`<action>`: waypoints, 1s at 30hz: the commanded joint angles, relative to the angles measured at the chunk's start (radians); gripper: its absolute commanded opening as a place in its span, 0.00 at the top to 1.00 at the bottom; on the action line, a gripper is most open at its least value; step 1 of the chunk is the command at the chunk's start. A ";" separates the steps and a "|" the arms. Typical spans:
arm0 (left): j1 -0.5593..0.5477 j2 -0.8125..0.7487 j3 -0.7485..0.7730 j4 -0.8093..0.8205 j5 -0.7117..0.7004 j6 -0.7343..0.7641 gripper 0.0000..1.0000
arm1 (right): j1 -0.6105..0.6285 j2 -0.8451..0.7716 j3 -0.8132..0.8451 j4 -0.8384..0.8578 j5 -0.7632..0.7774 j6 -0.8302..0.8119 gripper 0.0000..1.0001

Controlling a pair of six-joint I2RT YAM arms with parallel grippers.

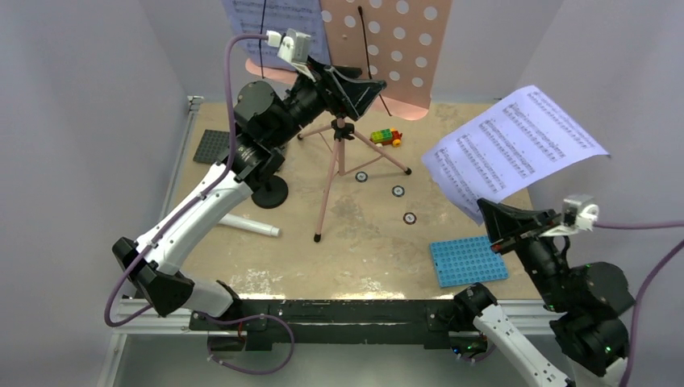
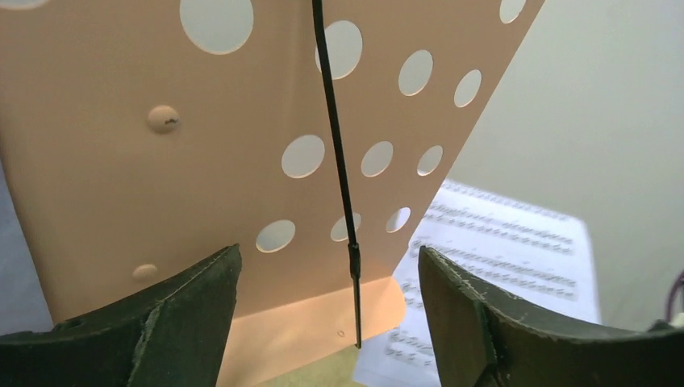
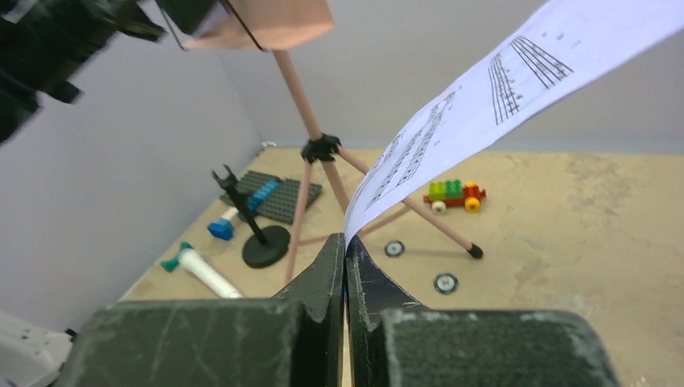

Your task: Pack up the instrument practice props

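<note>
My right end effector [image 3: 345, 246] pinched one sheet-music page [image 1: 516, 145]; my left end effector [image 2: 328, 266] gaped wide at the music stand [image 2: 121, 161]. Microphone [image 1: 246, 225] and mic stand [image 1: 270, 193] lay unpacked.

From above, the pink desk [image 1: 440, 60] is cropped and the left arm [image 1: 202, 211] hides the mic stand's [image 1: 271, 193] pole.

Overhead plus two wrist views
Top looks down from above and behind me; both wrists face the pink music stand [image 2: 121, 185], left close, right from across the surface [image 3: 565, 210]
</note>
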 commanded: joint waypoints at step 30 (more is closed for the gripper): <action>-0.109 -0.826 -1.122 0.007 -0.082 -0.536 0.05 | -0.598 0.900 0.009 0.467 -0.380 0.382 1.00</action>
